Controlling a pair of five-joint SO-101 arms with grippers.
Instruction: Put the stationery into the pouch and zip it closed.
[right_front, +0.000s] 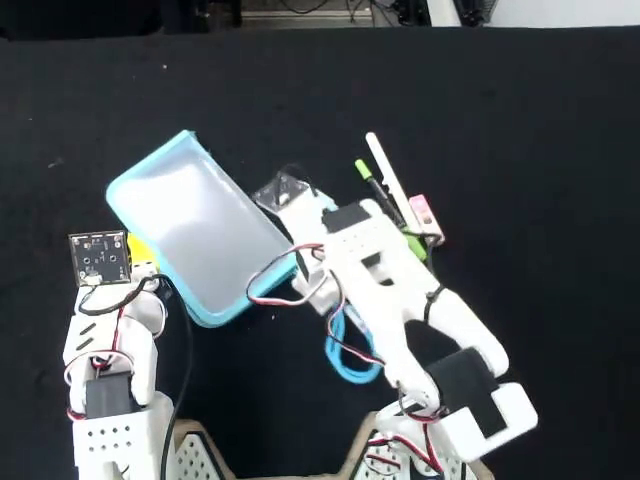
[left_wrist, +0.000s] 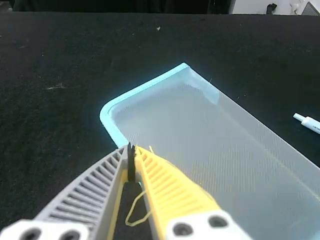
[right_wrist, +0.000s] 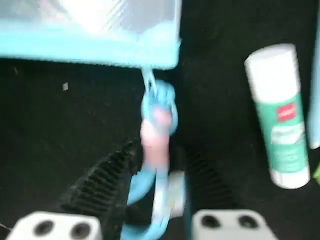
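Note:
The pouch (right_front: 195, 225), translucent mesh with a light blue rim, lies at the centre left. My left gripper (left_wrist: 131, 150) is shut on its near rim (left_wrist: 112, 131), at the pouch's lower left edge in the high view (right_front: 150, 265). My right arm (right_front: 370, 260) reaches over the pouch's right corner. My right gripper (right_wrist: 160, 150) stands open, with the pinkish zipper pull (right_wrist: 155, 135) and its blue strap (right_front: 345, 365) between the fingers. A green and white glue stick (right_wrist: 280, 120) lies beside it. A white pen (right_front: 385, 170), a green pen (right_front: 365, 178) and a pink eraser (right_front: 422, 212) lie right of the pouch.
The right gripper's camera board sits by the pouch's right edge, on the right arm. The black table (right_front: 520, 120) stretches bare to the right and at the back. Both arm bases stand at the front edge.

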